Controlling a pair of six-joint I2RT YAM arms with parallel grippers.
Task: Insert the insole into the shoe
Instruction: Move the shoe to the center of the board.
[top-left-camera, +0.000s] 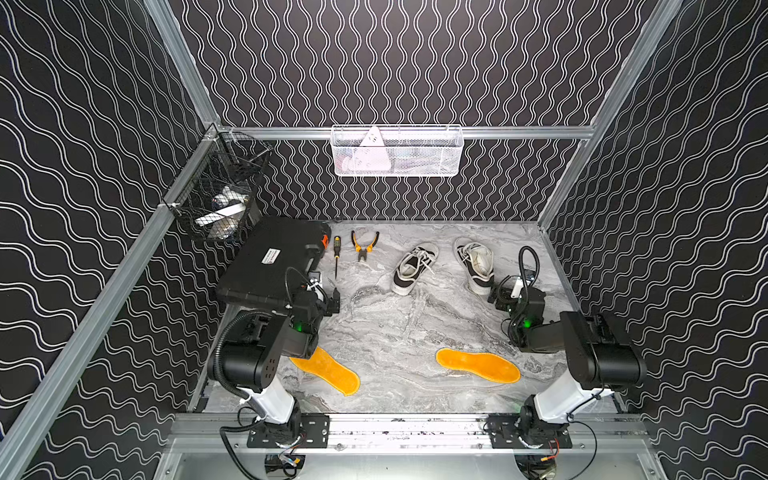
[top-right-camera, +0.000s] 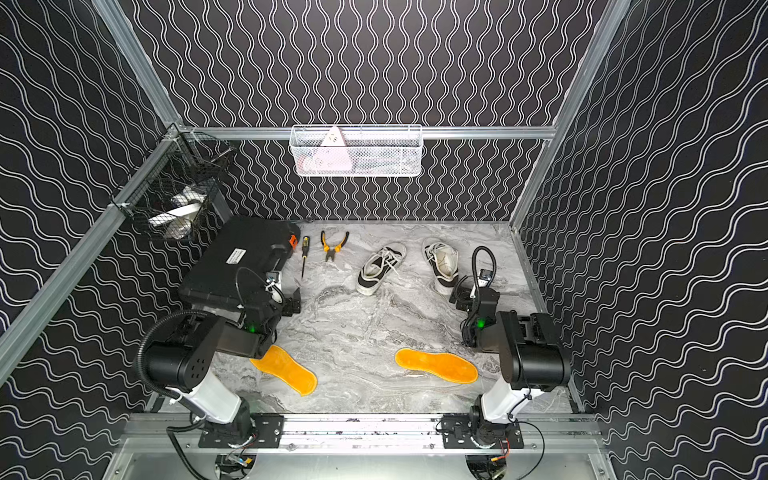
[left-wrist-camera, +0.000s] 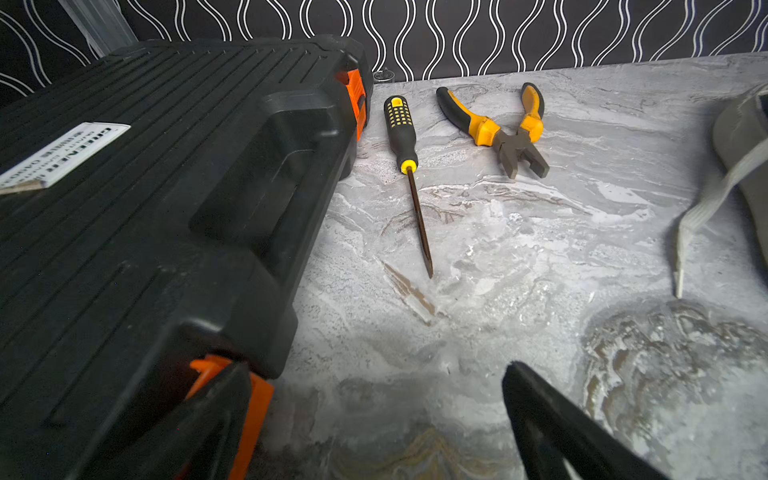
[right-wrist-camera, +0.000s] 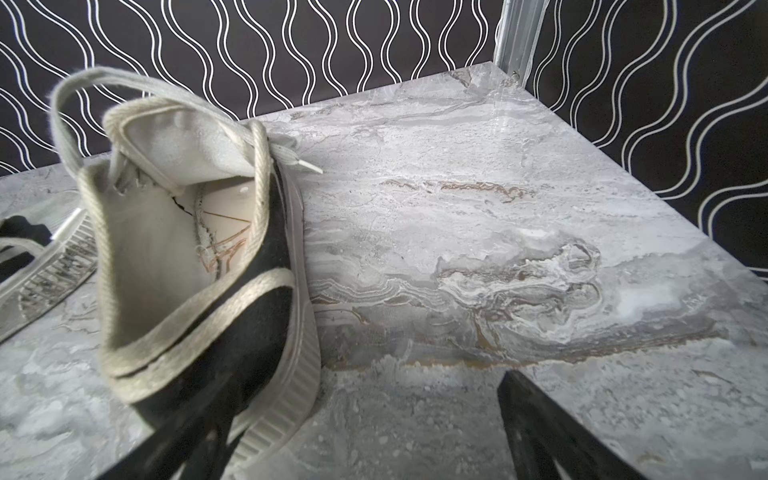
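Two black-and-white laced shoes sit at the back of the marble table, one (top-left-camera: 413, 268) nearer the middle and one (top-left-camera: 476, 264) further right; both top views show them. Two orange insoles lie flat near the front, one (top-left-camera: 328, 370) partly under my left arm, one (top-left-camera: 478, 365) to the right. My right gripper (top-left-camera: 498, 297) is open just beside the right shoe's heel (right-wrist-camera: 187, 270), nothing between its fingers (right-wrist-camera: 540, 428). My left gripper (top-left-camera: 332, 301) is open over bare marble beside the toolbox, holding nothing (left-wrist-camera: 374, 370).
A black toolbox (top-left-camera: 274, 257) fills the back left corner, with a screwdriver (top-left-camera: 336, 255) and pliers (top-left-camera: 363, 245) beside it. A white mesh basket (top-left-camera: 397, 151) hangs on the back wall and a black wire basket (top-left-camera: 220, 187) on the left rail.
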